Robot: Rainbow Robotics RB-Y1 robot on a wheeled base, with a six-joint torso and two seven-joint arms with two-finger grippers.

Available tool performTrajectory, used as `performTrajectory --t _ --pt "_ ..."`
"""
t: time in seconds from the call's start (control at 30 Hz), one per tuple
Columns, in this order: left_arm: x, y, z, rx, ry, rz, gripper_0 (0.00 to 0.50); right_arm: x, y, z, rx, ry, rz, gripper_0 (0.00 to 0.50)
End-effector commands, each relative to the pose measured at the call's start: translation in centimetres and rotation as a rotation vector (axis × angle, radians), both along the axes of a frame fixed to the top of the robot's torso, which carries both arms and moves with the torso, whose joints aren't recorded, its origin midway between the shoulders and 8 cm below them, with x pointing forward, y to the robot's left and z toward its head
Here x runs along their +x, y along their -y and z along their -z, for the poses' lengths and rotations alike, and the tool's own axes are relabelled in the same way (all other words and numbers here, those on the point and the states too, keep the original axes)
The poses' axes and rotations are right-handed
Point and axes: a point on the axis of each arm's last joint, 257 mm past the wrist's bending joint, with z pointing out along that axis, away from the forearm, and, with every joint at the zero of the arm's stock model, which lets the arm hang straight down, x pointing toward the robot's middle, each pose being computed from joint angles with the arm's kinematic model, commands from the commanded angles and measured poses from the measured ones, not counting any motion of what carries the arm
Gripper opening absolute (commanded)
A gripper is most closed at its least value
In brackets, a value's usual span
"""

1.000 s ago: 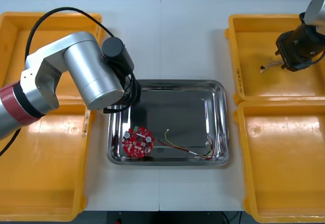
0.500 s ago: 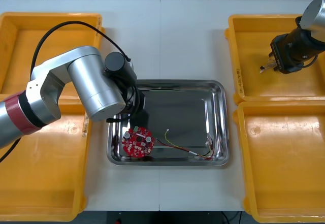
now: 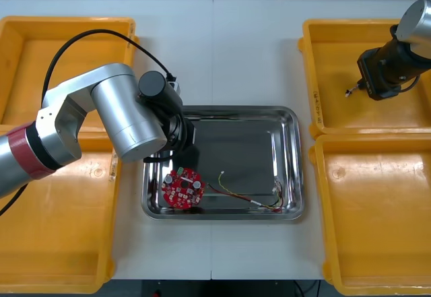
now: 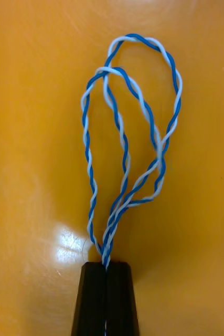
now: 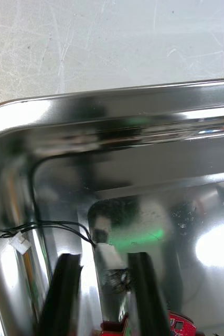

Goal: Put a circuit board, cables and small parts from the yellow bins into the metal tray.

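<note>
My right gripper (image 4: 106, 294) is shut on the ends of a twisted blue and white cable (image 4: 127, 142), whose loops lie on the bin floor beyond the fingertips. In the front view this gripper (image 3: 369, 85) is low in the upper right yellow bin (image 3: 330, 54). My left gripper (image 5: 104, 299) stands open just above the metal tray (image 3: 289, 142), near its left rim. A black cable (image 5: 54, 226) with a white plug lies in the tray beside the fingers. The round red circuit board (image 3: 182, 188) and a red and yellow cable (image 3: 249, 199) lie in the tray's front part.
Two yellow bins (image 3: 60, 223) flank the tray on the left and a lower right bin (image 3: 377, 216) sits on the right. My left arm's silver forearm (image 3: 124, 112) covers the tray's left rim and part of the left bins. White table shows beyond the tray rim (image 5: 117, 97).
My left arm has slid a little to the right, farther over the tray. My right gripper has shifted slightly left inside the upper right bin.
</note>
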Motion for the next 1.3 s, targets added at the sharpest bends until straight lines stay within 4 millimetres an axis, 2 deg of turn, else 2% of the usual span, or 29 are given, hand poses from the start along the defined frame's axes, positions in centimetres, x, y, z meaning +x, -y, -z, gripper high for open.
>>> performTrajectory --t 0.03,0.27,0.53,0.63,0.67,0.73,0.93,1.0,1.13,1.3 --pt "-0.2 1.1 0.1 -0.003 0.014 0.034 0.5 0.6 -1.5 -0.2 0.021 0.012 0.019 0.0" --pt "0.0 0.9 -0.1 -0.002 0.02 0.031 0.5 0.7 -1.4 -0.8 0.008 0.016 0.005 0.0" --pt "0.5 0.6 -1.3 -0.02 0.031 0.022 0.5 -1.3 -1.4 -5.7 -0.05 -0.053 -0.061 0.0" --pt "0.3 0.3 -2.8 -0.02 0.021 0.02 0.5 -2.5 -1.9 -7.4 -0.067 -0.082 -0.099 0.0" --pt "0.3 0.3 -2.8 -0.02 0.021 0.02 0.5 -2.5 -1.9 -7.4 -0.067 -0.082 -0.099 0.0" --pt "0.0 -0.1 -4.2 -0.005 0.01 0.017 0.5 -3.4 -2.1 -8.7 -0.081 -0.102 -0.13 0.0" --pt "0.1 -1.1 -7.2 0.026 0.013 0.033 0.5 -5.2 -2.7 -10.8 -0.109 -0.134 -0.185 0.0" --pt "0.1 -1.3 -7.7 0.034 0.01 0.04 0.5 -5.5 -2.8 -11.1 -0.113 -0.141 -0.197 0.0" --pt "0.6 -2.6 -10.2 0.067 0.014 0.072 0.5 -7.1 -3.5 -12.2 -0.132 -0.167 -0.252 0.0" --pt "0.7 -4.2 -12.0 0.094 0.001 0.1 0.5 -8.5 -3.8 -12.7 -0.216 -0.167 -0.336 0.0"
